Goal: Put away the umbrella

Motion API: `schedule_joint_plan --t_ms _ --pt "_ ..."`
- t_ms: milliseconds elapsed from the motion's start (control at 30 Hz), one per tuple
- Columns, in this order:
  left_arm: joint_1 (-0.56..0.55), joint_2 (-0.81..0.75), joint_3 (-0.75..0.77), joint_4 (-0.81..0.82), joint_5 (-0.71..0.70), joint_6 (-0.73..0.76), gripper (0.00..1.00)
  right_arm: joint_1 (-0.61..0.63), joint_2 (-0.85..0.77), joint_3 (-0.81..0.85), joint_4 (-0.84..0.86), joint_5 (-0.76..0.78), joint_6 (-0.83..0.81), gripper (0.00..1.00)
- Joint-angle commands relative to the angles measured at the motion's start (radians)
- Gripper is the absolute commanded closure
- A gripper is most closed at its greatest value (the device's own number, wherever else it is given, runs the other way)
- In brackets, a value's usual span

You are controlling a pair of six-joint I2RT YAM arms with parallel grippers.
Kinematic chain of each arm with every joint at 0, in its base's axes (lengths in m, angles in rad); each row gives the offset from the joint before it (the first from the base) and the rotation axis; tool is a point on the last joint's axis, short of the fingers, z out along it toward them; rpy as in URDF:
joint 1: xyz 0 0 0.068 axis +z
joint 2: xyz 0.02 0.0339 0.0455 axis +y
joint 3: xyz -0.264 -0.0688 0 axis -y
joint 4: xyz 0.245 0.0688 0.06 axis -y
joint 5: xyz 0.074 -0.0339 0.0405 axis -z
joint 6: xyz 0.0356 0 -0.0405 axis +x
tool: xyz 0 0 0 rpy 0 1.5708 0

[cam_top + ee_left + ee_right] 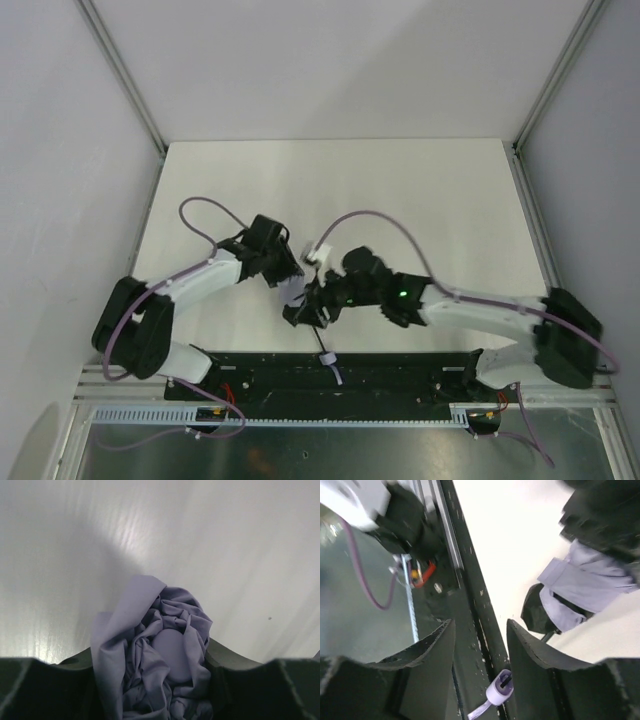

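Observation:
The umbrella (170,645) is a crumpled bunch of pale lavender fabric, and my left gripper (157,667) is shut on it, with cloth bulging out between both black fingers. From above, the left gripper (285,272) holds the canopy (295,293) near the table's front middle. The thin black shaft (322,342) runs toward me, ending in the small pale handle (334,368) over the black base rail. My right gripper (480,630) is open with nothing gripped. The handle (500,690) with its strap lies below the gap, and the canopy (585,590) is off to the right.
The black base rail (400,380) and metal frame (447,535) run along the near table edge. A lavender cable (365,575) and red wiring (422,575) hang beyond the edge. White walls with aluminium posts (125,75) enclose the white table (400,190).

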Motion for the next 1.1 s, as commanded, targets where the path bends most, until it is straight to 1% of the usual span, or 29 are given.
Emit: schedule_joint_plan --t_ms 0,100,200,267,333,433,567,633,700,800,900,1067 --pt "0.011 -0.171 0.128 0.110 -0.200 0.215 1.00 -0.067 -0.240 0.017 -0.093 0.119 0.044 0.48" --pt "0.011 -0.254 0.174 0.174 -0.260 0.340 1.00 -0.140 -0.341 0.003 -0.176 0.168 0.062 0.47" --pt "0.011 -0.312 0.209 0.247 -0.276 0.434 1.00 -0.216 -0.420 -0.027 -0.226 0.164 0.075 0.46" --pt "0.013 -0.328 0.245 0.259 -0.233 0.458 1.00 -0.245 -0.444 -0.050 -0.233 0.125 0.079 0.43" --pt "0.014 -0.342 0.263 0.261 -0.160 0.460 1.00 -0.248 -0.439 -0.066 -0.212 0.075 0.083 0.40" --pt "0.000 -0.380 0.240 0.323 -0.094 0.495 1.00 -0.207 -0.419 -0.077 -0.189 0.110 0.087 0.37" --pt "-0.059 -0.451 0.139 0.569 -0.071 0.698 1.00 -0.200 -0.439 -0.085 -0.170 0.156 0.100 0.36" --pt "-0.104 -0.448 0.106 0.634 -0.069 0.824 1.00 -0.218 -0.468 -0.097 -0.156 0.162 0.114 0.36" --pt "-0.137 -0.427 0.085 0.667 -0.054 0.916 1.00 -0.242 -0.512 -0.113 -0.150 0.165 0.124 0.36" --pt "-0.187 -0.410 -0.037 0.825 -0.052 0.957 1.00 -0.266 -0.602 -0.143 -0.177 0.200 0.124 0.36" --pt "-0.262 -0.393 -0.168 0.989 -0.151 0.980 1.00 -0.289 -0.669 -0.172 -0.212 0.224 0.121 0.36" --pt "-0.328 -0.291 -0.364 1.204 -0.253 0.883 1.00 -0.330 -0.735 -0.217 -0.234 0.203 0.136 0.36"
